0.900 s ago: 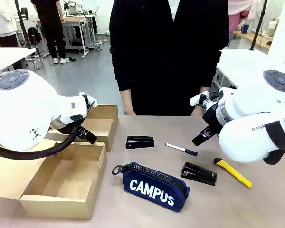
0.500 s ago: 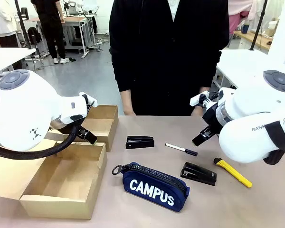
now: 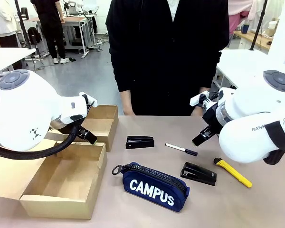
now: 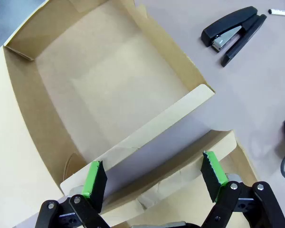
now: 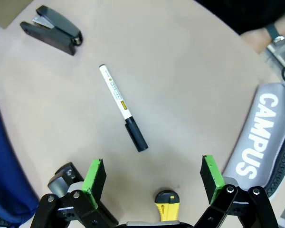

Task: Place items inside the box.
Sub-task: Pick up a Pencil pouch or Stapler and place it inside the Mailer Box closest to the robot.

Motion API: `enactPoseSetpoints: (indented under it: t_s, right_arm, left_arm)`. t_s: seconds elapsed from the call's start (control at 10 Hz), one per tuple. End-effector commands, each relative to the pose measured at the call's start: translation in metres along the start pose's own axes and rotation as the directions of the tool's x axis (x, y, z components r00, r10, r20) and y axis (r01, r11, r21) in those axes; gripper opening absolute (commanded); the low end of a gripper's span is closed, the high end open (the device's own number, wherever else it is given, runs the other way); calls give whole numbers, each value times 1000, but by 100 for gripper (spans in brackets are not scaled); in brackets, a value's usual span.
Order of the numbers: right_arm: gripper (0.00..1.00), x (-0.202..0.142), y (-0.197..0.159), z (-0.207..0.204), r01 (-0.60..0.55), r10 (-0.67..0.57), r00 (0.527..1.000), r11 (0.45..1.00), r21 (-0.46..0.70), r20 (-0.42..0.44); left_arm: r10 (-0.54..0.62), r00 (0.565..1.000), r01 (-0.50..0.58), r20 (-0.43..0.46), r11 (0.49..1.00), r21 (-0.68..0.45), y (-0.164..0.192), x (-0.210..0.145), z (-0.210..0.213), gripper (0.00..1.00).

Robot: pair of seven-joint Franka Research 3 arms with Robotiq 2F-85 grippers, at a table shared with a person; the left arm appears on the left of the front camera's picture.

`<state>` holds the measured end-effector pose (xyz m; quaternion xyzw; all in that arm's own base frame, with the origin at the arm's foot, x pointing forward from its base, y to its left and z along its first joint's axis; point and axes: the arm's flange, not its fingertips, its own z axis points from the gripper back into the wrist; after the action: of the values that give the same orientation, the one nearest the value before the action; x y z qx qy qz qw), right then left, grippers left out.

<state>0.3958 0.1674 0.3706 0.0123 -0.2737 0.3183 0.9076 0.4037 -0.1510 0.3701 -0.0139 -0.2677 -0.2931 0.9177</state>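
The right gripper [image 5: 153, 164] hangs above the table with its green pads [image 5: 96, 172] wide apart and nothing between them. The white-and-black marker [image 5: 121, 107] lies just ahead of it, slanted, with the black cap end nearest. That marker looks like the likely pick. To take it well, the wrist should roll until the pads close across the barrel rather than along it. The gripper should then come straight down, nearly to the tabletop, because so thin and round a thing will roll away from a glancing touch. A hold near the middle, where white meets black, should keep it from tipping. The yellow utility knife [image 5: 166, 202] has its end low between the fingers, and the grey "CAMPUS" pencil case [image 5: 256, 137] lies off to one side, so the descent should stay clear of both. One black stapler [image 5: 52, 30] rests well beyond the marker. In the front view the navy "CAMPUS" pencil case [image 3: 154, 186] and a second stapler [image 3: 198, 173] lie on the way toward the cardboard box [image 3: 61, 206] at the robot's left, so the carry needs height. The left gripper [image 4: 153, 164], also spread and empty, hovers over a cardboard wall of that box, whose visible floor holds nothing; it should give way for the drop.
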Motion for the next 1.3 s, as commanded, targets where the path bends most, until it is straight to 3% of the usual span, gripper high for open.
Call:
enactPoseSetpoints:
  t_s: [0.0, 0.4, 0.6, 0.7, 0.8, 1.0, 1.1, 1.2]
  right_arm:
    - [100, 0, 0, 0, 1, -1, 1000, 1000, 0, 0]
    - [100, 0, 0, 0, 0, 0, 1000, 1000, 0, 0]
    - [100, 15, -6, 42, 150, -149, 988, 989, 10, -47]
    - [100, 18, -15, 79, 246, -245, 969, 969, 32, -46]
    - [100, 14, -25, 125, 379, -378, 925, 923, 59, -30]
    - [100, -24, -44, 201, 475, -506, 862, 817, 326, 11]
    - [100, -57, -59, 235, 551, -614, 790, 718, 424, 13]
    - [100, -101, -88, 264, 652, -743, 669, 578, 492, -14]
  left_arm:
    - [0, 1000, 0, 0, 1000, 0, 0, 0, 0, 100]
    - [0, 1000, 0, 0, 1000, 0, 0, 0, 0, 100]
    - [63, 997, -57, 43, 989, -136, -15, 8, 55, 100]
    - [140, 990, -140, -8, 974, -177, -21, 10, 92, 100]
    - [163, 986, -151, 29, 957, -249, -21, 4, 133, 100]
    - [287, 957, -251, 52, 901, -353, 4, -20, 185, 100]
    - [383, 924, -351, -10, 835, -424, 27, -39, 206, 100]
    - [543, 838, -493, -54, 712, -500, 66, -67, 225, 100]
